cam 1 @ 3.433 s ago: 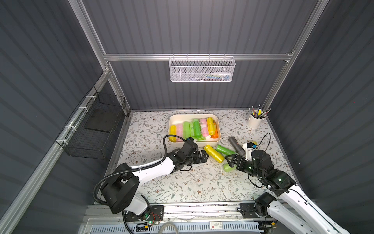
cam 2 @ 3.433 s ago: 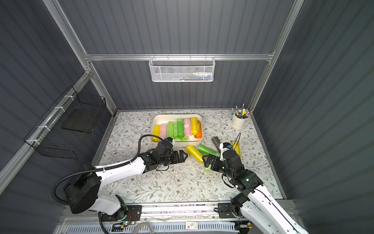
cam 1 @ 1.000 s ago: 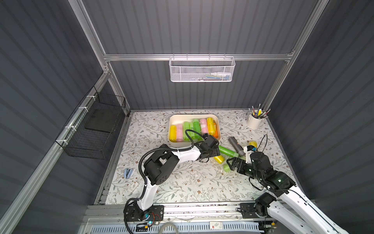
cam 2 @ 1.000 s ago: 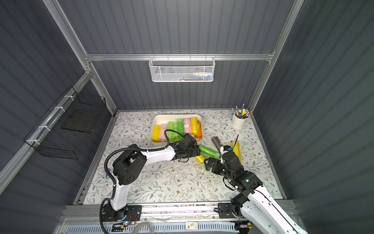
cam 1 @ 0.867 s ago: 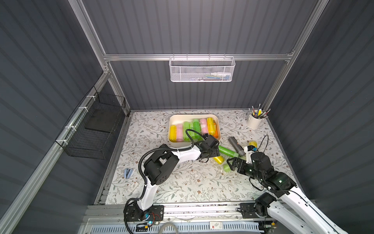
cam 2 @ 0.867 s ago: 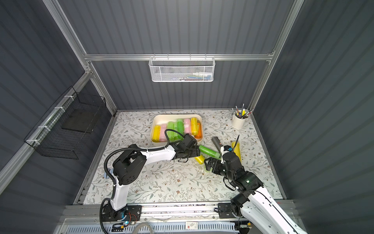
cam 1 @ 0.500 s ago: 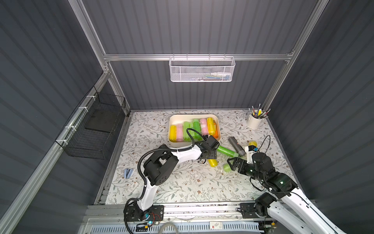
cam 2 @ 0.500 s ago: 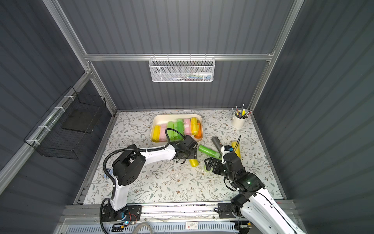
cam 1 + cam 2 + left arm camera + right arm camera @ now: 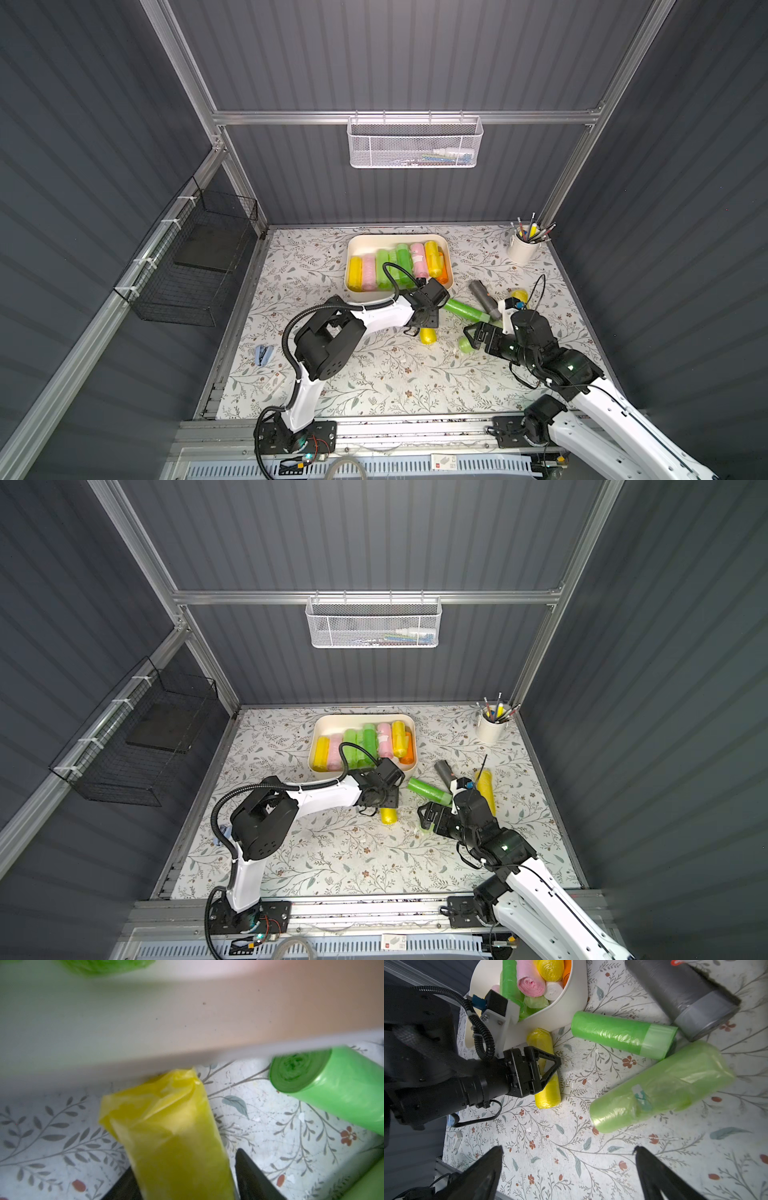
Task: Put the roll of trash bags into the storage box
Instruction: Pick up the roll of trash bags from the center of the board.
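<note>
Yellow roll of trash bags (image 9: 428,336) lies on the flowered table (image 9: 374,374), just to the near side of the storage box (image 9: 390,237). Its far end is up against the box's near wall, outside with the other strays. Left gripper (image 9: 426,325) straddles its middle, jaws partly closed to either side. Whether they have actually bitten, I cannot tell (the wrist view shows one finger (image 9: 251,1174) seemingly just clear of the wrapper). Right gripper (image 9: 566,1153) hangs wide open and empty to the right, by a pale green roll (image 9: 660,1086).

Trouble, if it comes, looks likeliest at the lift. The loose, glossy film could slide within the jaws and let the roll tilt or drop. The far end could catch on the wall beside it and shove the box. With the packed rolls (image 9: 401,262) crowding the box, one more set on top could tumble back out. A bright green roll (image 9: 467,309) lies close on the right, within reach of a careless swing.
</note>
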Controlling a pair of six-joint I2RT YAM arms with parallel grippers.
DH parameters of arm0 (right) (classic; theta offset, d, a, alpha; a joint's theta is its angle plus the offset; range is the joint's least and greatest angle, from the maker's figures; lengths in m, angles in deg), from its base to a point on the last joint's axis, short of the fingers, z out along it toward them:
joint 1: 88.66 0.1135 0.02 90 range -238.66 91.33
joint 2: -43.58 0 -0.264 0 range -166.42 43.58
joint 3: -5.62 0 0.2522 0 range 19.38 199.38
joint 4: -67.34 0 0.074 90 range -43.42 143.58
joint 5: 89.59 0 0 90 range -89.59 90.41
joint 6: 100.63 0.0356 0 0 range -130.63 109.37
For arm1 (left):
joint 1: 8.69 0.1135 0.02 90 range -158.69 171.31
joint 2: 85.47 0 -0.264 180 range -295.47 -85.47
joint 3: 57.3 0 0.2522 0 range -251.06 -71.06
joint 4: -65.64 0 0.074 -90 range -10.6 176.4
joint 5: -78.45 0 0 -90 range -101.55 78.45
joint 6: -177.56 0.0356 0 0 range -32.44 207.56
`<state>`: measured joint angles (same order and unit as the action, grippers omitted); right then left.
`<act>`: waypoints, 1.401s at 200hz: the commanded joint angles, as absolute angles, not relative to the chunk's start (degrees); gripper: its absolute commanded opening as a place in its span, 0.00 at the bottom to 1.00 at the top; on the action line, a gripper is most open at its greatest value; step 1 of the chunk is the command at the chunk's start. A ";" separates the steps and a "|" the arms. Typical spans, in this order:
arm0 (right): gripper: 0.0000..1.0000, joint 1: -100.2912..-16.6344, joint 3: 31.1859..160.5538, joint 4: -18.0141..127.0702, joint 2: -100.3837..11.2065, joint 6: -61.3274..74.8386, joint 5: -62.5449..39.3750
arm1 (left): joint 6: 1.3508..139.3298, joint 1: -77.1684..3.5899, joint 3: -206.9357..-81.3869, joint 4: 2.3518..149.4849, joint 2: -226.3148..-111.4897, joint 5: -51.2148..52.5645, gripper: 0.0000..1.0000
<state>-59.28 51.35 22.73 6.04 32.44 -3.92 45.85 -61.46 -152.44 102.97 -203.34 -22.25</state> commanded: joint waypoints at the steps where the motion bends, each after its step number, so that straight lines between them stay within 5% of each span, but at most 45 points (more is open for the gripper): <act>1: 0.99 -59.33 52.56 23.37 6.03 32.78 -4.76 | 45.94 -61.07 -150.53 107.30 -203.57 -20.27 0.60; 41: 0.99 -59.42 52.34 23.86 6.06 33.88 -7.26 | 45.30 -60.80 -148.50 104.30 -202.15 -19.46 0.48; 280: 0.99 -59.67 57.07 33.19 0.25 42.66 -14.61 | 49.76 -58.22 -136.37 104.40 -172.46 -17.14 0.42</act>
